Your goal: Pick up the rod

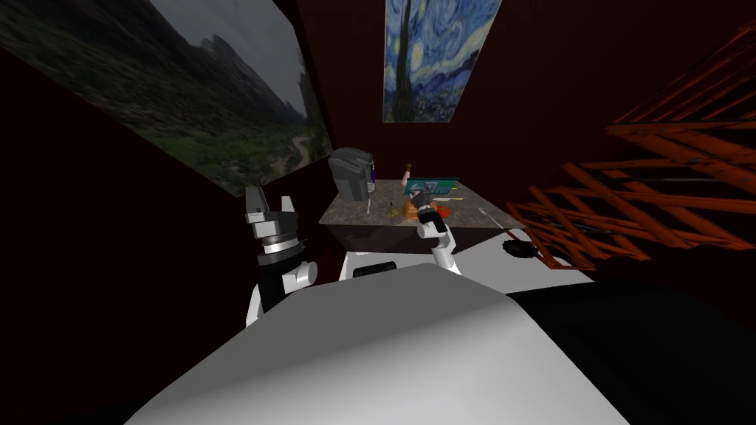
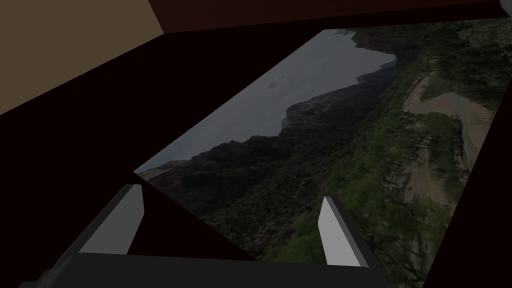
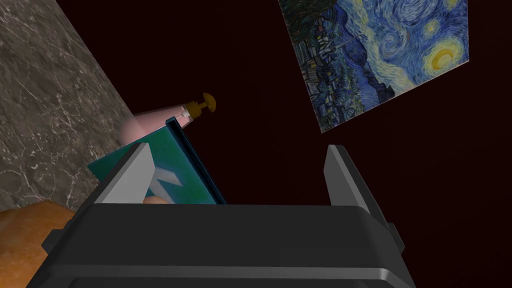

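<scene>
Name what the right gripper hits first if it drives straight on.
Likely the dark wall; the right gripper is open, though the teal box lies close beside its path.

Here's the left arm: a black cylindrical sleeve with white rounded links beside it, then a bright silver ribbed ring just behind the left gripper. That gripper's body is a dark charcoal box. Its fingers are thin blades, pale grey on the inner face, darker along the back, cut slantwise at the tip. Over to the right arm: white rounded links with dark joints, narrowing to a dark wrist. The right gripper has the same boxy black body with bevelled edges.
</scene>
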